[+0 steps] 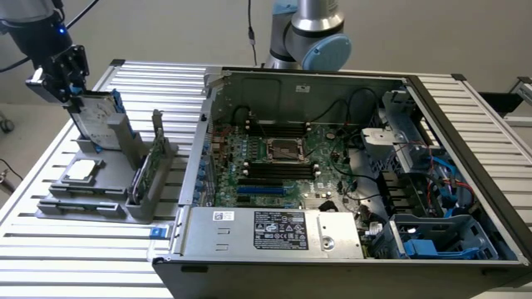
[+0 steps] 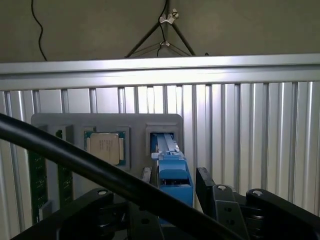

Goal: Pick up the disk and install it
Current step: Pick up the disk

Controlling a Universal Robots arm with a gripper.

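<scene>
The disk (image 1: 94, 118) stands on edge in a slot of the grey holder (image 1: 124, 199) on the exterior view's left, silver face with a blue carrier around it. My gripper (image 1: 73, 93) sits right over its top edge. In the wrist view the blue carrier edge of the disk (image 2: 175, 175) runs from the holder's slot up between my two black fingers (image 2: 206, 182), with a narrow gap showing on each side. The gripper (image 2: 175, 182) is open around the disk.
The holder also carries a small square silver chip (image 1: 83, 169) (image 2: 105, 148) and an upright green circuit card (image 1: 146, 163). The open computer case (image 1: 191, 187) lies to the exterior view's right, with blue drive bays (image 1: 432, 240) in its near corner. A black cable (image 2: 75, 160) crosses the wrist view.
</scene>
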